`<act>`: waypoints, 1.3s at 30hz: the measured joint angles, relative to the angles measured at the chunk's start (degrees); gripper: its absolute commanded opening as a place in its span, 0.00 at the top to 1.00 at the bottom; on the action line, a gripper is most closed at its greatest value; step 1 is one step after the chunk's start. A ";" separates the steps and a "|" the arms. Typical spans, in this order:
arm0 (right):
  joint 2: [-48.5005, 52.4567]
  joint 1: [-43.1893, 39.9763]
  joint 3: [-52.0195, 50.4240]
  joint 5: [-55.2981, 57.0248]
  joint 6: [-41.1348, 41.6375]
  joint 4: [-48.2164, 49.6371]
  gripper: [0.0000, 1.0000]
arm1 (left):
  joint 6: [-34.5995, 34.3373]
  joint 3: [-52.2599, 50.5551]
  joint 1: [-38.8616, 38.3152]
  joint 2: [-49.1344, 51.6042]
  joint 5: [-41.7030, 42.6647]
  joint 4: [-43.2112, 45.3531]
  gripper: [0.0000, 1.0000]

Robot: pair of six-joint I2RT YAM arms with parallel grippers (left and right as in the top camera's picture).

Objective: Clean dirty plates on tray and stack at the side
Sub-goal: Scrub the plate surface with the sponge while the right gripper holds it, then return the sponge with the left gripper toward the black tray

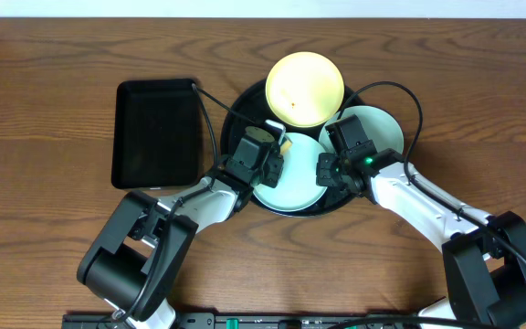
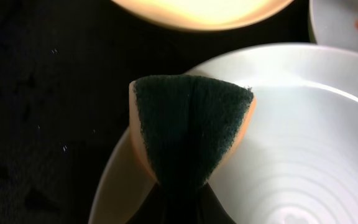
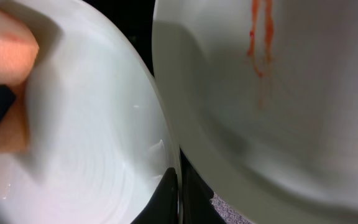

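one yellow plate (image 1: 304,87), two teal plates (image 1: 290,190) (image 1: 383,128), one round black tray (image 1: 241,113), one rectangular tray (image 1: 158,132), one sponge (image 2: 191,124).

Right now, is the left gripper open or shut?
Shut on the sponge: the left gripper squeezes it folded, green side in, at the rim of the teal plate.

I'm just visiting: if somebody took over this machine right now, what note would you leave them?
Left claw is shut on a sponge, which rests on the near teal plate.
Right claw pinches that plate's rim.
All three plates sit on the round tray.
The other teal plate has a red smear; the yellow plate shows a red spot.
Nothing is stacked aside yet: wiping and stacking are left.
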 measured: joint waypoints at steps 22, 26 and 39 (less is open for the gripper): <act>0.00 0.02 0.00 0.07 -0.04 0.44 0.99 | 0.00 -0.96 0.70 0.17 -0.02 11.54 0.92; 0.00 0.02 0.00 0.07 -0.09 0.42 0.99 | 0.00 -1.05 0.70 -9.44 -0.02 10.99 0.92; -0.04 0.17 1.49 3.41 -1.95 -2.54 0.99 | -0.83 -1.07 6.95 -30.51 -0.04 -11.34 0.92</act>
